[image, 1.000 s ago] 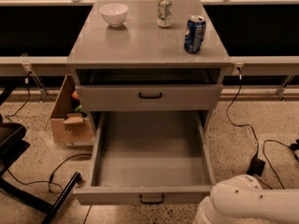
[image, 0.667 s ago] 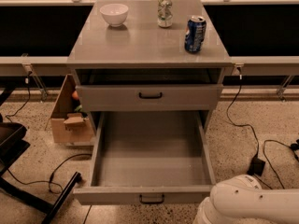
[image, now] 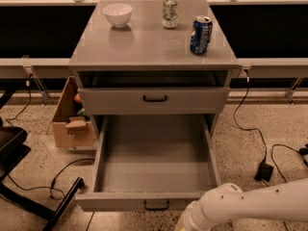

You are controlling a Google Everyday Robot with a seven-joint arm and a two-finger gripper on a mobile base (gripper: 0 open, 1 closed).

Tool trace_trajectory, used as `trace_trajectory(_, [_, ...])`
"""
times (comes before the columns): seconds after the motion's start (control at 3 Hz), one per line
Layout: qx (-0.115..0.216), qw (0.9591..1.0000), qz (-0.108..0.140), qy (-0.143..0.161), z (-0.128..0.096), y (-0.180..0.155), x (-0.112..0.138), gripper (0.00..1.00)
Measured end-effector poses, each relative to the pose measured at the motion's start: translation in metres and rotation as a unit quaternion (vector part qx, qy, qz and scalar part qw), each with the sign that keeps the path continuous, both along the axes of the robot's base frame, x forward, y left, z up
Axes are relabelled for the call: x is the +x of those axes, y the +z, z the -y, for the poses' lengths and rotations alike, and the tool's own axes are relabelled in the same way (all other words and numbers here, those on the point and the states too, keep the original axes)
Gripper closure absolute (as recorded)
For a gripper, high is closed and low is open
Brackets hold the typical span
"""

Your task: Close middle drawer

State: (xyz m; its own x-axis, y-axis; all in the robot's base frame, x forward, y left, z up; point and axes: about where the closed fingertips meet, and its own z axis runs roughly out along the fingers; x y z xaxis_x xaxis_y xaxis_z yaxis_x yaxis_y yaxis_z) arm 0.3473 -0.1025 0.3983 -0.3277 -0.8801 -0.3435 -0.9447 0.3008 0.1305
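The middle drawer (image: 156, 153) of the grey cabinet (image: 154, 47) is pulled far out toward me. It is a long, empty grey tray. Its flat front (image: 120, 202) has a small black bar handle (image: 156, 206) near the bottom edge of the view. The upper drawer (image: 154, 100) with its black handle stands slightly out above it. The lowest drawer is hidden under the open tray. My white arm (image: 240, 206) comes in from the bottom right and ends just right of the handle. The gripper itself is at the frame's bottom edge, partly in view.
On the cabinet top stand a white bowl (image: 117, 14), a silver can (image: 169, 12) and a blue can (image: 200, 34). A cardboard box (image: 72, 124) sits on the floor at the left. A black chair base (image: 29, 186) and cables (image: 260, 143) lie on the floor.
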Motion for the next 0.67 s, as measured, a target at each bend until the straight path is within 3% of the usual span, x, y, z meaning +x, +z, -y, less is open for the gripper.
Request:
trace_trajectory(0.33, [0.039, 0.999, 0.023, 0.006, -0.027, -0.039, 0.028, 1.0])
trace_trajectory(0.67, [0.047, 0.9978, 0.045, 0.01, -0.034, -0.056, 0.055, 1.0])
